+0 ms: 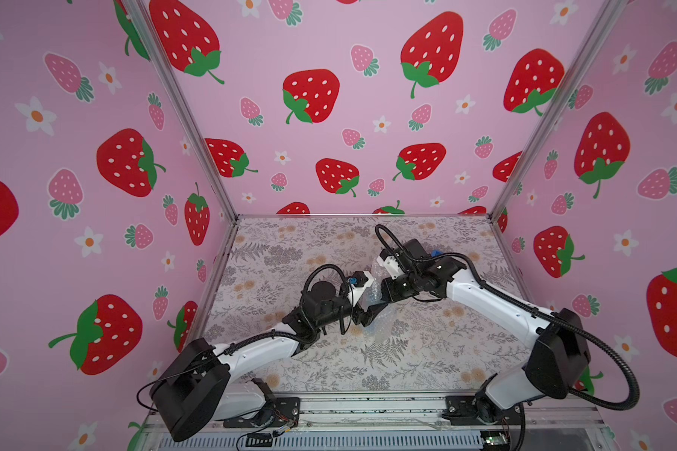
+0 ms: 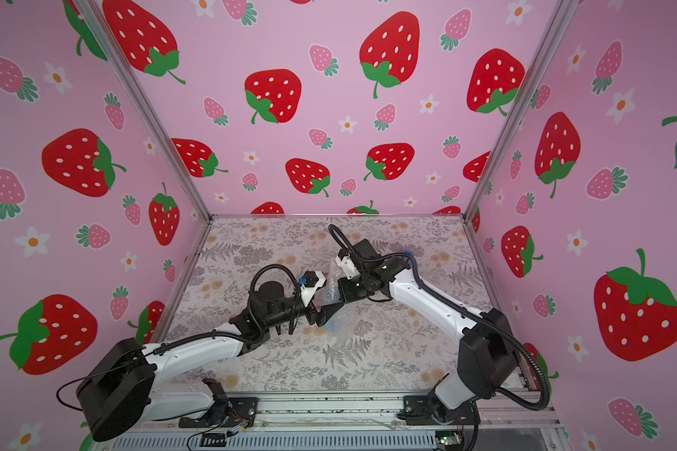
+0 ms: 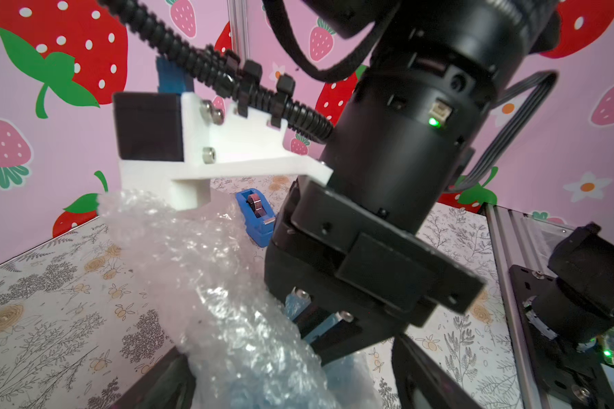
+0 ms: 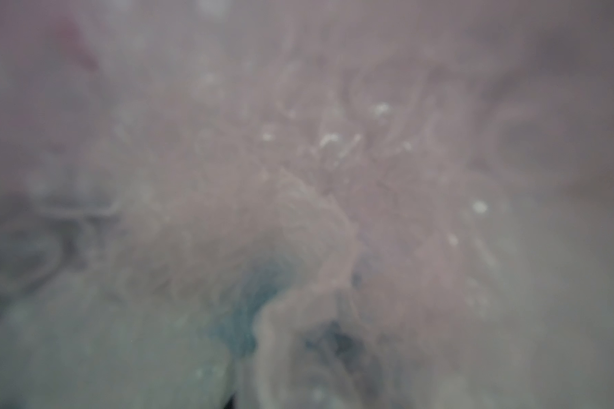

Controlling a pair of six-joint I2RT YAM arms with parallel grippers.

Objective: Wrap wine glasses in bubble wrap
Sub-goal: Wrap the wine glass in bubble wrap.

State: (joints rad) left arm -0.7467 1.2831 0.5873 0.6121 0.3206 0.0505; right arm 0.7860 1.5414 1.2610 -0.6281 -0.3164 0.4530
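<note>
Bubble wrap (image 3: 206, 269) bundle, goblet (image 3: 259, 389) inside, sits between jaws of left gripper (image 1: 369, 316), wide open, holding nothing; right gripper (image 1: 375, 301) opposite, tips buried in wrap, grip can't tell.

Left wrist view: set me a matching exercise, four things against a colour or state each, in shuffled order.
Things:
1 bubble wrap
2 goblet
3 tape dispenser
4 table

Descriptions:
A dark blue, uncovered
B flower print
C clear, crumpled
D light blue, seen through the wrap

Pairs: 1-C; 2-D; 3-A; 4-B
</note>
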